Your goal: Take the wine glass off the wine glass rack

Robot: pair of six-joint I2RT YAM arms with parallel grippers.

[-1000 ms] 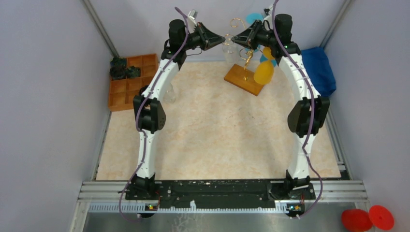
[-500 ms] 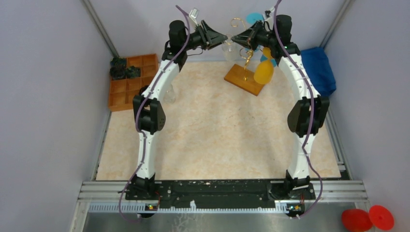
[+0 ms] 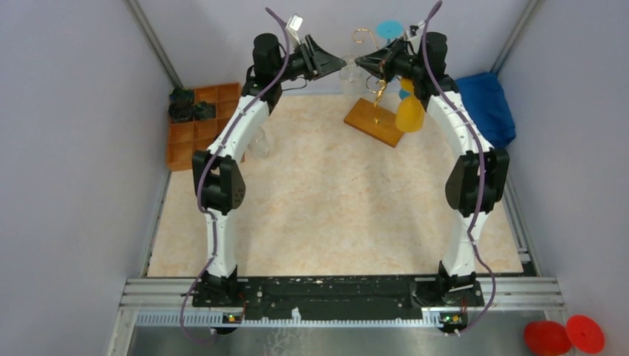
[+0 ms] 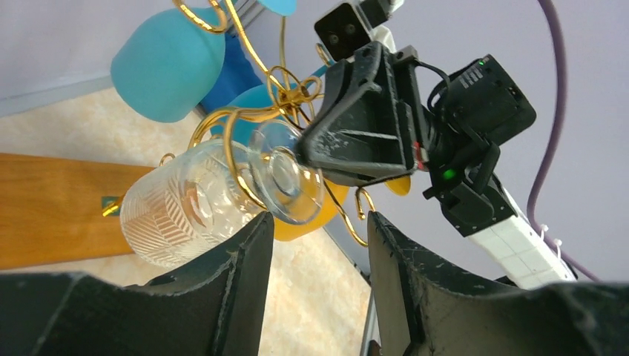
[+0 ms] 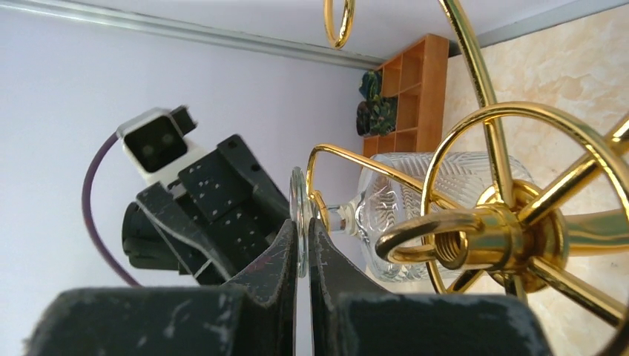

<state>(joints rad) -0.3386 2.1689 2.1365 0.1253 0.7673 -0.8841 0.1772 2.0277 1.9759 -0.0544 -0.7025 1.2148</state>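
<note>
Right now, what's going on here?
The right gripper is shut on the round foot of a clear wine glass. The glass hangs on the gold rack, with its stem caught in a wire arm. The left gripper is open, facing the glass and holding nothing. The glass is not off the rack yet. A blue glass and a yellow glass hang on other arms.

Bright, even light; soft shadows
</note>
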